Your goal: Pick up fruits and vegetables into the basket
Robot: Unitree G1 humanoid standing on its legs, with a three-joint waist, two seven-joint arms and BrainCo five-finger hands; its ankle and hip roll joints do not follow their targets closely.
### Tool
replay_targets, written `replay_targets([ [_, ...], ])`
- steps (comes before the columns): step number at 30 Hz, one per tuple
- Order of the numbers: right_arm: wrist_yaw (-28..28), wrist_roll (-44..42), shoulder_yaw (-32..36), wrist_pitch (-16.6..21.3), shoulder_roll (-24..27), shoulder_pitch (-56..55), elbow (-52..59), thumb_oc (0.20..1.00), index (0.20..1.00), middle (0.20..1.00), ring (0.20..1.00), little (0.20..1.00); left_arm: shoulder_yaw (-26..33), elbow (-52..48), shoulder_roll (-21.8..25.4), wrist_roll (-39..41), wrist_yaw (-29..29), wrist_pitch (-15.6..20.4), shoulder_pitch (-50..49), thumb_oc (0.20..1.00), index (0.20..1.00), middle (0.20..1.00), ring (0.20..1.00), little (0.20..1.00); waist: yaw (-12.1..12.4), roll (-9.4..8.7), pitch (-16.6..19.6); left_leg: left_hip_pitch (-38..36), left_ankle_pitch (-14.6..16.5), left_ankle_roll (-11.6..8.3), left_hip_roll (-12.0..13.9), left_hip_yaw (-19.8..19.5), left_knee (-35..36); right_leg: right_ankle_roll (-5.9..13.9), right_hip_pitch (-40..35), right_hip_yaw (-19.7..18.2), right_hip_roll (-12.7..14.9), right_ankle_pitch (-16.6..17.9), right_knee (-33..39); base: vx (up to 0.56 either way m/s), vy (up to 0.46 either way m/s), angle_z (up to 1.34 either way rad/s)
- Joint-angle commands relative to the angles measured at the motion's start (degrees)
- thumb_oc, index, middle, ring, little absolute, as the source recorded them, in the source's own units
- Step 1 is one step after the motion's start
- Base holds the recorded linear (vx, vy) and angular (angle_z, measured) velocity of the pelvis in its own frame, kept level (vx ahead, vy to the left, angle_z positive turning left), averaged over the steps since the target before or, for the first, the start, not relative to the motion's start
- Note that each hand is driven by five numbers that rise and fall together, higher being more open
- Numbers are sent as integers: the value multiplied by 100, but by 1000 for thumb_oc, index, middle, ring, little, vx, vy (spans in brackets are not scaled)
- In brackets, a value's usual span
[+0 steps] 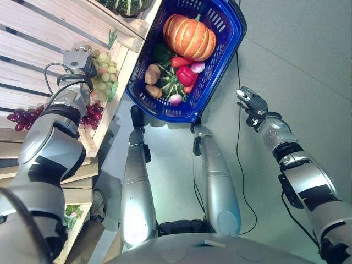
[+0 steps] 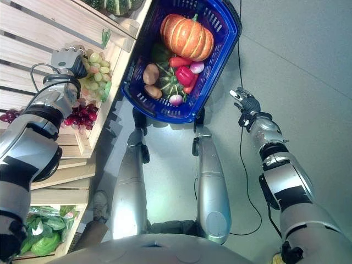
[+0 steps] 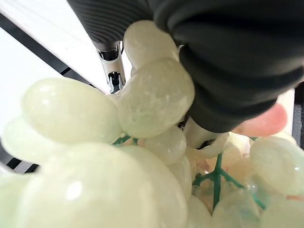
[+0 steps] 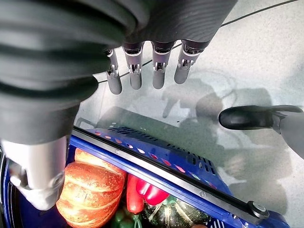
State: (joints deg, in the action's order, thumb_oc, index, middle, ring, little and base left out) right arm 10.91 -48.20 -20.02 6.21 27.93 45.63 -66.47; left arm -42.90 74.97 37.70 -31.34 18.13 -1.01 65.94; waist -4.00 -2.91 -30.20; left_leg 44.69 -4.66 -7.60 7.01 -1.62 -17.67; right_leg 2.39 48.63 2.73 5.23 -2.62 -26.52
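The left hand grasps the green grapes at the crate's edge; right hand hangs released beside the basket.

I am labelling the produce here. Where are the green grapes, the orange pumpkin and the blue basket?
green grapes (image 2: 97, 71), right eye view, middle of the bunch.
orange pumpkin (image 1: 188, 37), left eye view, its ribbed side.
blue basket (image 1: 165, 114), left eye view, near rim.

On my feed, the silver-grey left arm and the matching right arm have glossy shells broken by black bands. A dark ribbed cover wraps the left hand. The right hand has one too, plus silver fingers with grey tips.
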Motion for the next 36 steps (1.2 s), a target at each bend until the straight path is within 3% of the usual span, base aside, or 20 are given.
replay_targets([
  [1,38,-13,68,169,49,-245,148,1000,1000,1000,1000,1000,172,662,-46,308,-1034,-347,-919,200,200,200,200,200,50,-62,40,152,175,387,-397,306,-143,-54,-288,322,-214,240,434,0,0,0],
  [7,52,-15,71,173,29,-219,118,1000,1000,1000,1000,1000,213,690,-100,397,-1314,-459,-943,200,200,200,200,200,52,-51,40,126,171,386,-408,301,-130,-53,-304,325,-204,247,442,0,0,0],
  [11,48,-19,64,188,10,-204,82,1000,1000,1000,1000,1000,324,697,-125,1044,-1581,-419,-978,200,200,200,200,200,64,-34,40,127,162,384,-412,301,-141,-52,-304,325,-197,252,428,0,0,0],
  [14,43,-3,99,174,9,-218,103,1000,1000,1000,1000,1000,796,748,-159,2380,-1904,-262,-1032,200,200,200,200,200,71,-19,40,84,152,390,-421,311,-106,-58,-338,327,-198,235,437,0,0,0],
  [24,-29,167,360,215,6,-578,443,1000,1000,1000,1000,1000,2245,411,-37,5615,-2977,284,-1521,200,200,200,200,200,87,136,40,-138,170,401,-481,319,1,-59,-519,322,-181,149,476,0,0,0],
  [36,-109,129,581,209,55,-934,948,1000,1000,1000,1000,1000,3317,-536,-70,8379,-3910,334,-2258,200,200,200,200,200,177,260,40,-387,231,423,-549,309,69,-68,-781,460,-77,53,508,4,-5,2],
])
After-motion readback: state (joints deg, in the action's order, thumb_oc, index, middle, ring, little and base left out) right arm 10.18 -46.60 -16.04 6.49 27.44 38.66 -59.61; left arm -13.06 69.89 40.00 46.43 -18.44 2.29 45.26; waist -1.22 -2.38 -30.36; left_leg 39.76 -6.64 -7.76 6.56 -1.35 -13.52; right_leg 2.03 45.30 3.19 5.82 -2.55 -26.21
